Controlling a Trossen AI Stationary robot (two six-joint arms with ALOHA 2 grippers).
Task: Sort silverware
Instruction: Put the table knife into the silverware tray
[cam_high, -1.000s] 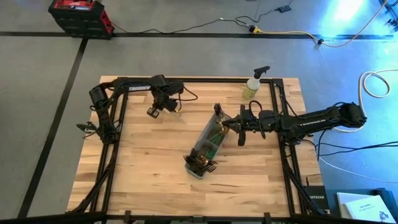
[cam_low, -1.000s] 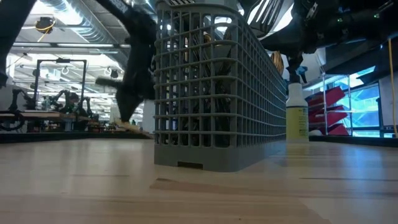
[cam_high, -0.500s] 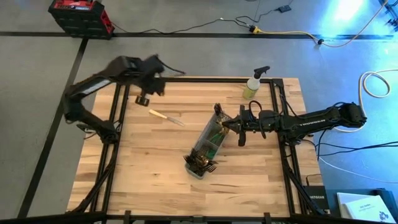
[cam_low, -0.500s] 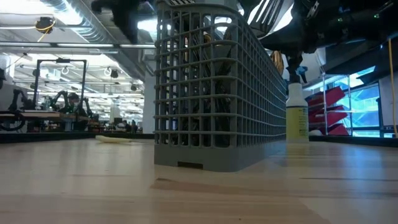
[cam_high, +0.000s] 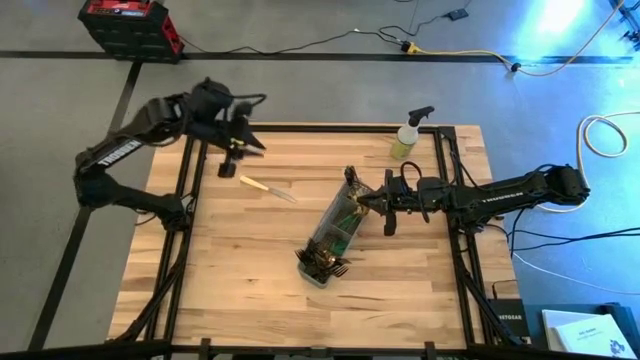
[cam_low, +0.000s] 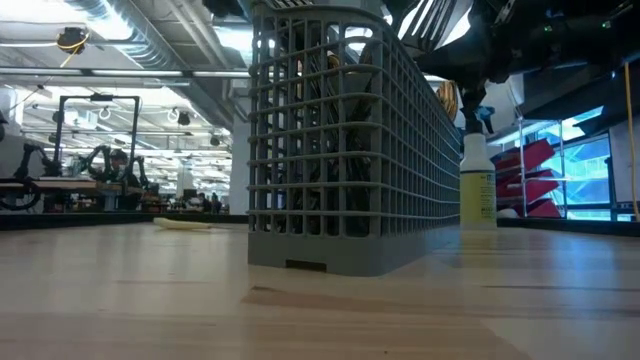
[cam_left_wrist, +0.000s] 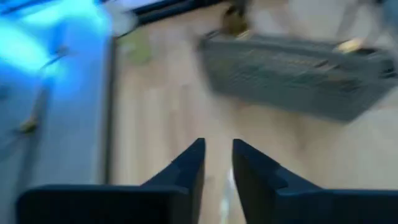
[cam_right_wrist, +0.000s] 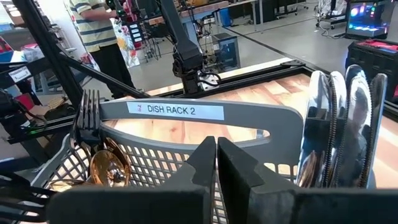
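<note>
Two dark, cable-strung arms

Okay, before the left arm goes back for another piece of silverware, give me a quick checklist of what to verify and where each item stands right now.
1. Left gripper empty, fingers slightly apart: ok.
2. Dropped cream-handled piece lies flat on the table, apart from the caddy: ok.
3. Right gripper shut at the caddy's end: ok.
4. Caddy upright: ok.
5. Which silverware piece comes next: cannot tell.
</note>
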